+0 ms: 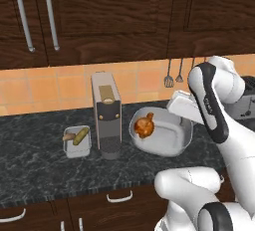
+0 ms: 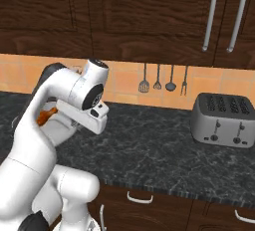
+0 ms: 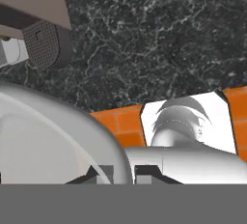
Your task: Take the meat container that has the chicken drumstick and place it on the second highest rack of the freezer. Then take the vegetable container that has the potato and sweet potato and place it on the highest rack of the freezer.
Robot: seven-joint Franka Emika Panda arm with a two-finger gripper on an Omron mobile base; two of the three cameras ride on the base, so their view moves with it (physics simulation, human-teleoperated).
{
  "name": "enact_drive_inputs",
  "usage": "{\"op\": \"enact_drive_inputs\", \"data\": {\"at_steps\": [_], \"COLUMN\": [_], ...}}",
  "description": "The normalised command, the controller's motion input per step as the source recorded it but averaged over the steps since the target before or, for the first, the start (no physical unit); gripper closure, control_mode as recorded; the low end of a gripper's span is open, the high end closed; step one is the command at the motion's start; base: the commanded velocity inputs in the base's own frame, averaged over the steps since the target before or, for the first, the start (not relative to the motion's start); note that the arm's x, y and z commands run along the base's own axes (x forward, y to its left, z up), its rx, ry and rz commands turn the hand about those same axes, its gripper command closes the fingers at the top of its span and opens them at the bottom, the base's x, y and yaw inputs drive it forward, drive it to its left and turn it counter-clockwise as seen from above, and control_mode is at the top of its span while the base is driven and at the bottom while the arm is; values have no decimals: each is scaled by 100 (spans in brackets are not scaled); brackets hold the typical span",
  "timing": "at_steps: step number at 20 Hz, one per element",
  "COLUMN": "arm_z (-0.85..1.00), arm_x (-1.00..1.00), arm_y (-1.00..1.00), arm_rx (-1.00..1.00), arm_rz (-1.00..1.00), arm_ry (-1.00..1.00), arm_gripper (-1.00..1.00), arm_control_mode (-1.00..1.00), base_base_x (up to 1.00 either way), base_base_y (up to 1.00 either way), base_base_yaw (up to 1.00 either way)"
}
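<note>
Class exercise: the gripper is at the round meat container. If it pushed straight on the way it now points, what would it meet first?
Most likely the meat container itself: the gripper is shut on its rim, fingers pointing down. Beyond that lies the dark counter; depth is unclear.

This is a home kitchen: dark wood cabinets (image 1: 99,11) with long metal handles hang over an orange tiled backsplash (image 1: 50,83) and a black marble surface (image 2: 164,145). A toaster (image 2: 224,120), a coffee machine (image 1: 106,115) and hanging utensils (image 2: 162,78) confirm it.
</note>
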Motion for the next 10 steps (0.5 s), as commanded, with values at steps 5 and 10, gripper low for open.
{"op": "enact_drive_inputs", "data": {"at_steps": [5,10], "arm_z": [32,27], "arm_x": [-5,-57], "arm_y": [35,29], "arm_rx": [1,0], "arm_rz": [0,0], "arm_ry": [-16,-14], "arm_gripper": [100,100], "arm_control_mode": [-100,-100], "base_base_x": [0,0], "base_base_y": [0,0], "base_base_yaw": [0,0]}}
